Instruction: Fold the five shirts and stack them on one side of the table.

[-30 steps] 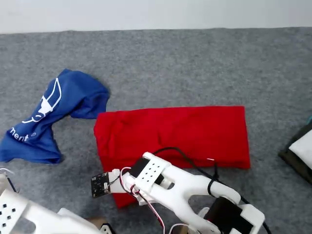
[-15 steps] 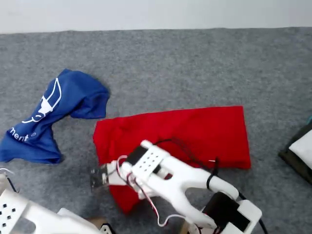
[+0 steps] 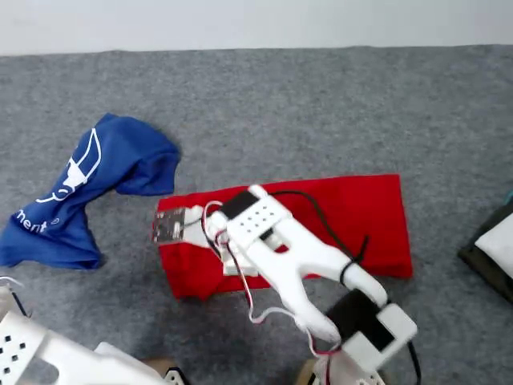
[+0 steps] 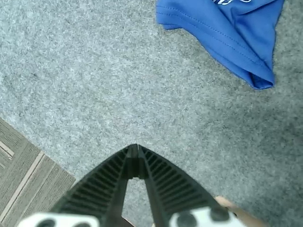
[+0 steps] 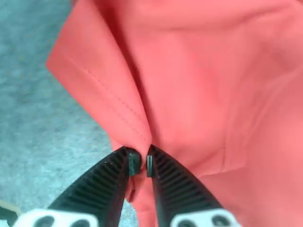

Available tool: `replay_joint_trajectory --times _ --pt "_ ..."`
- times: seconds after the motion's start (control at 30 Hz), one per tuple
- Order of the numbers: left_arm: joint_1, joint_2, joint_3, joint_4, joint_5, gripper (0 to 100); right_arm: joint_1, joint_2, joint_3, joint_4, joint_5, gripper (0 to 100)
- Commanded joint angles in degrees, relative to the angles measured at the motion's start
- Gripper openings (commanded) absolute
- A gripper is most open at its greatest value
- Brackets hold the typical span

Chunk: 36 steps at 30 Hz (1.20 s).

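While the right hand (image 5: 139, 163) is closed to a narrow pinch on a hemmed edge of the red shirt (image 5: 203, 71), that cloth bunches into a raised crease just ahead of the grip. Seen from the high view, the red shirt (image 3: 353, 216) lies as a long band across the middle of the grey tabletop (image 3: 321, 112), its end nearest the blue shirt gathered under the white arm, which suggests a fold being made there. Off to the side, the left hand (image 4: 137, 153) is closed tip to tip on nothing, above bare tabletop. Near it, the blue shirt (image 3: 88, 184) lies crumpled and unfolded, well apart from the red one's far end. At the opposite edge of the tabletop sits some dark and pale cloth (image 3: 493, 245), possibly folded shirts, though too little shows to tell. Judged from this, the task seems early: one shirt is partly folded, one is untouched, and no full stack is visible.
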Motion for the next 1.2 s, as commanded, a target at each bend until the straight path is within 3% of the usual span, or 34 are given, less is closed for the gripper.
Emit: replay_joint_trajectory --times 0.0,0.37,0.9,1.0,1.17 --pt "-0.44 -0.79 -0.22 -0.88 0.26 0 2.77 4.35 -8.79 -0.22 -1.67 1.0" --pt "-0.44 -0.79 -0.22 -0.88 0.26 0 8.04 11.47 -21.36 4.26 -1.49 1.0" --pt "-0.44 -0.79 -0.13 -0.53 0.26 0 13.41 11.74 -21.63 2.42 -1.41 1.2" --pt "-0.44 -0.79 -0.13 0.00 0.26 0 13.05 11.74 -21.54 2.68 -1.67 6.1" --pt "-0.44 -0.79 -0.13 0.00 0.26 0 12.88 11.03 -23.21 2.59 -5.36 22.8"
